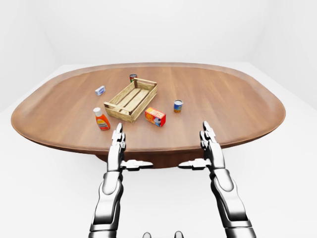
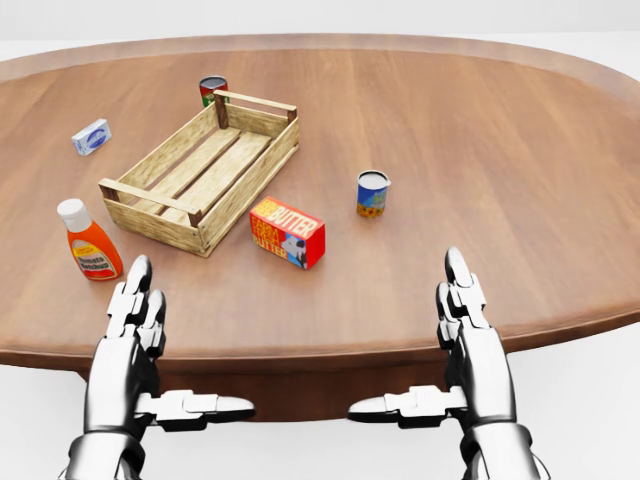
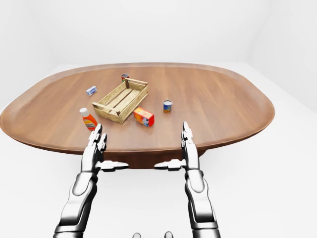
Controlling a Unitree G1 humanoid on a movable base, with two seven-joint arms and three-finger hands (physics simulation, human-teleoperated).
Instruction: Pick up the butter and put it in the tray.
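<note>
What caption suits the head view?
Open left hand and right hand hover at the near table edge, short of the red-orange butter box beside the slatted wooden tray.

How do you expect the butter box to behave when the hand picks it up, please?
The butter box looks like a printed carton with flat faces, so it is probably stiff and unlikely to roll. It rests on a long face, so a push would likely slide it rather than tip it. Being small, it is probably light, though its smooth faces may slip between the fingers.

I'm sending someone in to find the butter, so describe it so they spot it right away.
On the oval wooden table, find the slatted wooden tray. The butter box lies just beside the tray's right wall in the head view. It is the only red and orange rectangular carton, printed BUTTER; its neighbours are cans and a bottle.
</note>
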